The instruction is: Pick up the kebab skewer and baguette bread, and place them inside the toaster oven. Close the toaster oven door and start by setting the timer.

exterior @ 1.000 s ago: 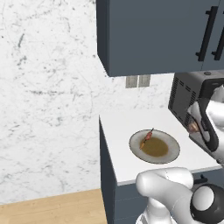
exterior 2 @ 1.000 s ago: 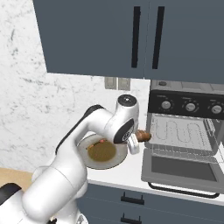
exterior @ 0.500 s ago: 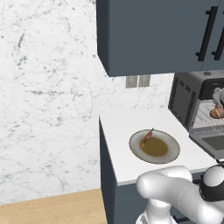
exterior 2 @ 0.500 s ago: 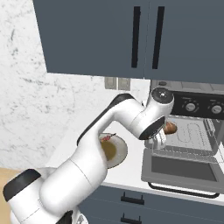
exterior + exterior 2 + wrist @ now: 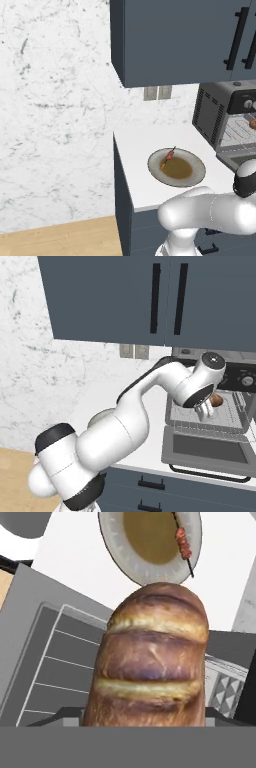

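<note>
Hand view: baguette bread (image 5: 150, 662) held between the fingers, above the toaster oven door (image 5: 55, 657).

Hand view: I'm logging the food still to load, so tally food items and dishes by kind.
Golden-brown slashed baguette loaf: 1
Thin kebab skewer with red chunks: 1
Round grey plate with brown centre: 1
Total: 3

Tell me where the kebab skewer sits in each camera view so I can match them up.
Left base view: kebab skewer on the plate, upper left part.
Right base view: hidden behind the arm.
Hand view: kebab skewer at top right, on the plate.
Shared landmark: the plate.
</note>
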You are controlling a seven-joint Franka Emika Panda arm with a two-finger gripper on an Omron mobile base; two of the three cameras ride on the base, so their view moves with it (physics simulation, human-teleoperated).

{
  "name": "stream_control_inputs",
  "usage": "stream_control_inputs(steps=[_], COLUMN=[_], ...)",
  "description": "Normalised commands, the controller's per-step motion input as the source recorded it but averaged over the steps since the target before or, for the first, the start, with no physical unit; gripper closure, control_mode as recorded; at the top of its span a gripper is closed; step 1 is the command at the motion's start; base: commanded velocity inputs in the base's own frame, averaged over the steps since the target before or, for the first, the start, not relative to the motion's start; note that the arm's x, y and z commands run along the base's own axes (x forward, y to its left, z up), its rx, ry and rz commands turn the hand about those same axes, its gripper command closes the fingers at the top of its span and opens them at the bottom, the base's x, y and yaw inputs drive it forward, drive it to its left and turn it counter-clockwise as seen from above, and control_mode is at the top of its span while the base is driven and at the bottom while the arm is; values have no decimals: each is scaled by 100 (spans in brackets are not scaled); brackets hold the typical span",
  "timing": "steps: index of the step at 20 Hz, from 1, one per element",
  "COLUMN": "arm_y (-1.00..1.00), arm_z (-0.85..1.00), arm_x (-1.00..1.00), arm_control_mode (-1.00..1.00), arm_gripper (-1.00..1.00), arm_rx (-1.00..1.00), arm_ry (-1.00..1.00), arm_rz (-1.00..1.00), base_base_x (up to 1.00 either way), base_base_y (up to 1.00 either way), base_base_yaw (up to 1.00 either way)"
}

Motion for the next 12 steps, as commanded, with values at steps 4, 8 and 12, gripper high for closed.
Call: stream_control_inputs(steps=[4,8,12], arm_y=[-39,-37,-23], arm_z=[-25,-33,-41], arm_x=[34,34,41], arm_control_mode=[-100,-100,-100], arm_gripper=[100,100,100], arm_rx=[-1,0,-2], arm_ry=[0,-2,-1], arm_rz=[-6,-8,-4], base_base_x=[0,0,0], base_base_y=[0,0,0], base_base_yaw=[0,0,0])
